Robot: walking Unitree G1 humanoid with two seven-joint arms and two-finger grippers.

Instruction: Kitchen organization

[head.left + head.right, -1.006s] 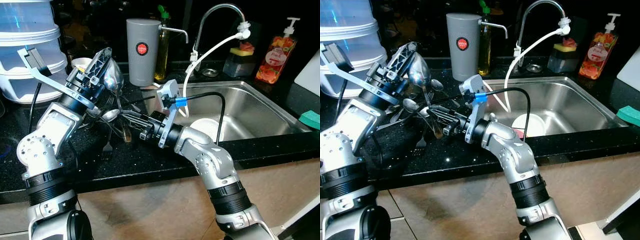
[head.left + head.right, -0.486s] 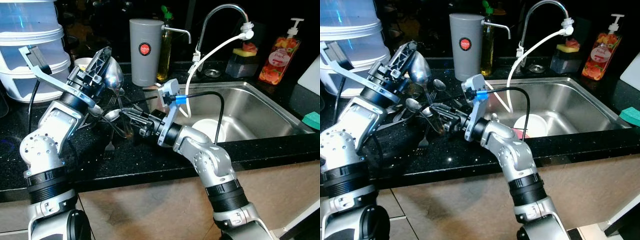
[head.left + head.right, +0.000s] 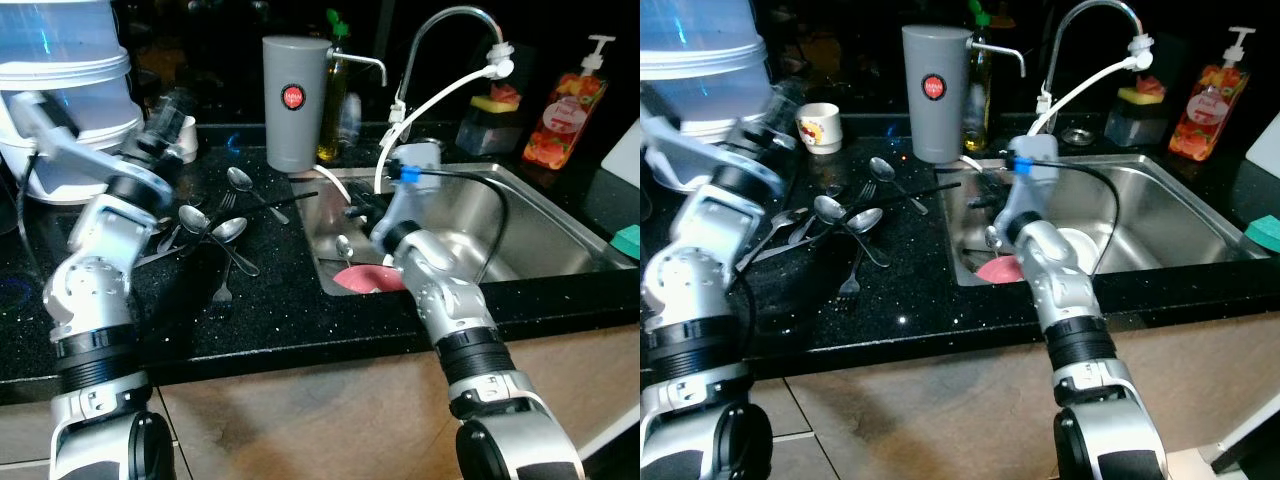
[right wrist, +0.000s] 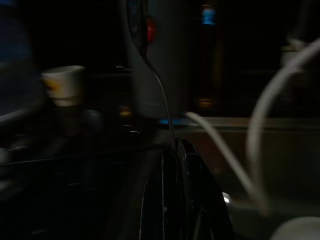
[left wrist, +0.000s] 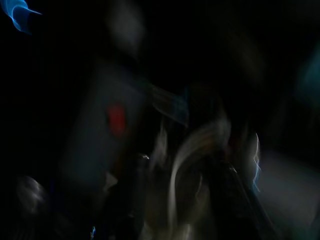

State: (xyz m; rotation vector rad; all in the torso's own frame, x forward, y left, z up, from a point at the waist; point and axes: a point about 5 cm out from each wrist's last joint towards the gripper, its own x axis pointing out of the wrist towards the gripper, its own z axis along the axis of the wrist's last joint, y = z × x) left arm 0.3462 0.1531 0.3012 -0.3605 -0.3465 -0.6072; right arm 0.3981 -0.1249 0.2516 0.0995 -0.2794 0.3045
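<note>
Spoon (image 3: 343, 246) gripped in right pincer (image 3: 352, 225) over sink (image 3: 540, 235) near-left corner | lower onto pink plate (image 3: 362, 279), then release | left pincer state: cannot tell

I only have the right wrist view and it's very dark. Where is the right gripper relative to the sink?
Observer: The right gripper is over the left end of the sink, close to the counter edge.
Operator: What's underneath it?
Observer: A pink dish sits in the sink there, with a spoon right by it.
Operator: Any cutlery on the counter?
Observer: Yes, several spoons and forks lie scattered on the black counter, left of the sink.
</note>
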